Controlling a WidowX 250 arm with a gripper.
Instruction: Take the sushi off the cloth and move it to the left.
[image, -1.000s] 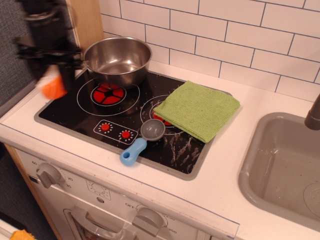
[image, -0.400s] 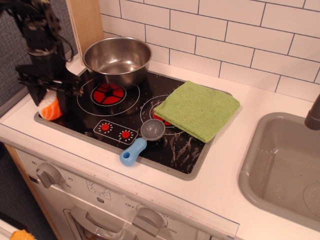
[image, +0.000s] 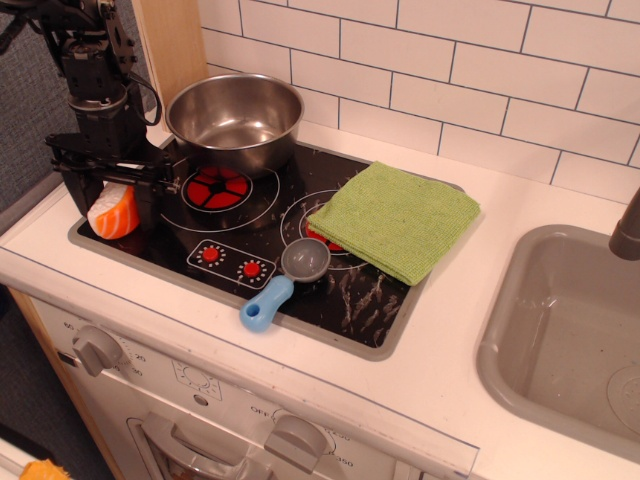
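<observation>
One sushi (image: 113, 211) sits between the spread claw (image: 112, 205) fingers — at the stove's (image: 370, 320) left edge, off the cloth (image: 396, 220).

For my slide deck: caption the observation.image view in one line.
Tool straddling the sushi at the stove's left edge, far from the green cloth.

The arm (image: 95, 70) is basically all matte black, built from chunky blocky segments stacked on each other, kinda boxy servo-looking housings. A thin black cable loops out on the right side of it. Down low there's a flat black crossbar, and the claw (image: 112, 200) hangs off that with two straight black fingers (image: 78, 192). No visible markings or labels.
</observation>
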